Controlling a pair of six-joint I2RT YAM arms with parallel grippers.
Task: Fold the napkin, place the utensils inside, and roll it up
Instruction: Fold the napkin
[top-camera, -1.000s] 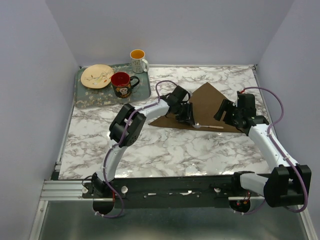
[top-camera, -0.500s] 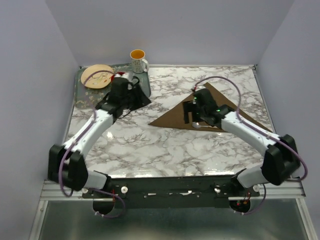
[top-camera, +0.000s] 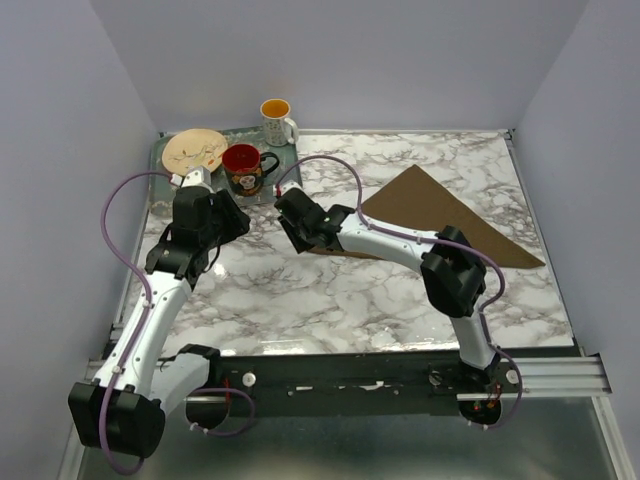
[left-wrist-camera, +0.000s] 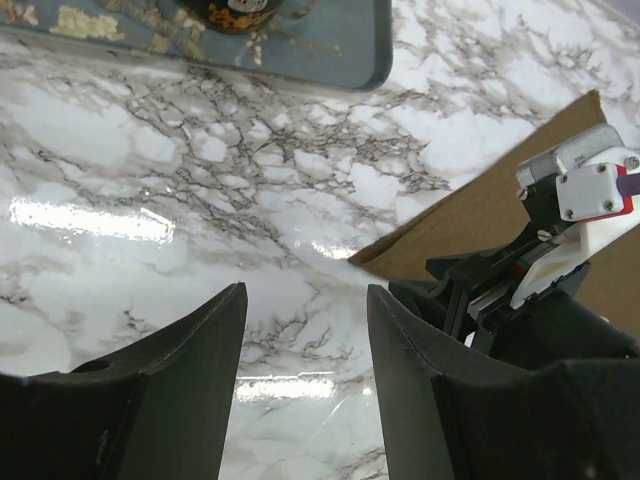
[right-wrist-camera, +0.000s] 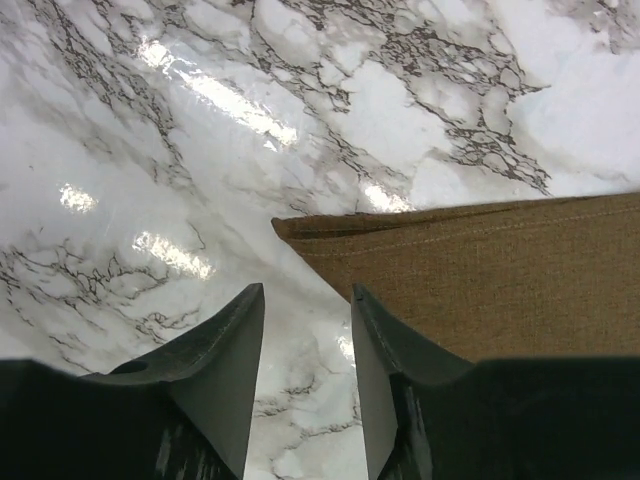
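Brown cloth, the folded napkin (right-wrist-camera: 480, 270) is laid corner-first just ahead of the right gripper's (right-wrist-camera: 307, 300) half-parted, empty jaws, likely for grasping; the left gripper's (left-wrist-camera: 305, 295) jaws are held apart, empty.

Matt, coarse-woven cloth napkin (right-wrist-camera: 480, 270) on a glossy marble-look table (right-wrist-camera: 150, 130).

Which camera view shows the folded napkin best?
Top external: the napkin lies there as a nearly whole triangle, partly under the right arm. Right wrist shows only one corner, left wrist only a part.
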